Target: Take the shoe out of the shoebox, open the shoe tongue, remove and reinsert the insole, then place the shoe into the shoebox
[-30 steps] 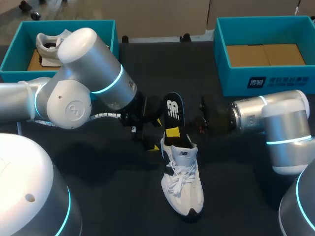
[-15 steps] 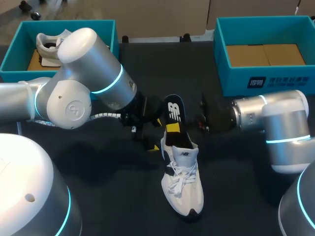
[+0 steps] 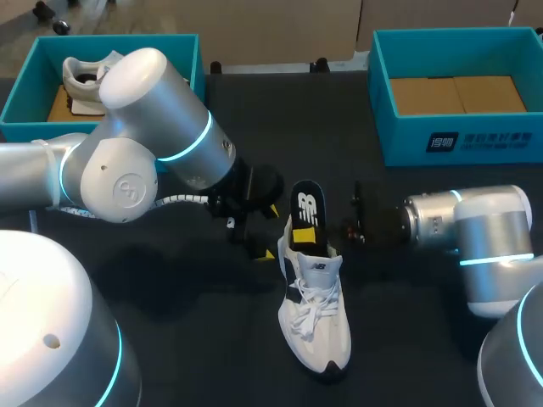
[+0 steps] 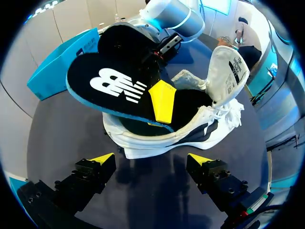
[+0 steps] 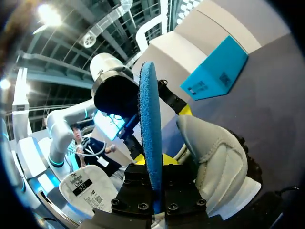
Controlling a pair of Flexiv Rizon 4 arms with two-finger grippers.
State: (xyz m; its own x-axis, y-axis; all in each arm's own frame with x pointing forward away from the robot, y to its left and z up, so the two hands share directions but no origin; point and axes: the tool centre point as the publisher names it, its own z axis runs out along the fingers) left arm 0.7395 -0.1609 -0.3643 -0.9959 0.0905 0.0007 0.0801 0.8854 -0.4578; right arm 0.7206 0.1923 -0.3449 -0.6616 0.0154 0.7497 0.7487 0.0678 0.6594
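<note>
Shoe (image 3: 314, 314): lies on its sole on the table (image 3: 170, 339), its heel just ahead of the left tool (image 4: 151, 160) and under the right tool (image 5: 155, 162); the toe points away from both.
Tongue (image 4: 228, 71): folded up and forward, so the mouth is open.
Insole (image 3: 306, 214): black, with a blue edge; its front end is tucked into the shoe's mouth and its heel end rises clear of the collar.
Right tool: closed on the insole, one yellow tip on its upper face.
Left tool: fingers spread, holding nothing, just short of the heel.
Step in hand: probably feeding the insole back in.
Doing it well: lower the insole's angle and slide it toward the toe; the left tool could brace the heel so the shoe does not skid.
Right shoebox (image 3: 458, 140): well apart beyond the right tool; only a cardboard liner shows inside.
Left shoebox (image 3: 21, 93): well behind the left tool; holds a second shoe (image 3: 85, 80).
</note>
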